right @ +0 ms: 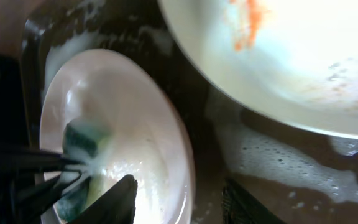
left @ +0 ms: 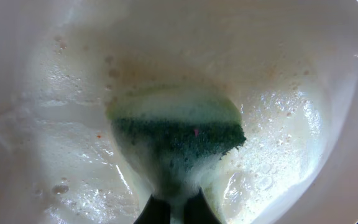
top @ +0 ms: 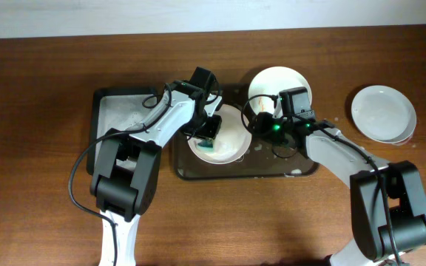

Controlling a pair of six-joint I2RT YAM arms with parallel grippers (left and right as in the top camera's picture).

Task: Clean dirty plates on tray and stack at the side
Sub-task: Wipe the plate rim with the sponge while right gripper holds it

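A white plate (top: 232, 130) lies in the dark tray (top: 272, 170), covered in foam. My left gripper (top: 207, 142) is shut on a green and yellow sponge (left: 179, 134) and presses it on this plate's inside (left: 55, 93); its fingertips (left: 178, 210) show at the bottom edge. My right gripper (top: 257, 124) is open, its fingers (right: 185, 199) straddling the plate's right rim (right: 179, 137). A second plate (top: 276, 83) with orange smears (right: 247, 25) rests on the tray's far right corner. A third plate (top: 383, 112) sits on the table at the right.
A narrower dark tub (top: 113, 122) with white foam stands left of the tray. Foam and water lie on the tray floor (right: 278, 162). The wooden table (top: 43, 185) surrounds everything.
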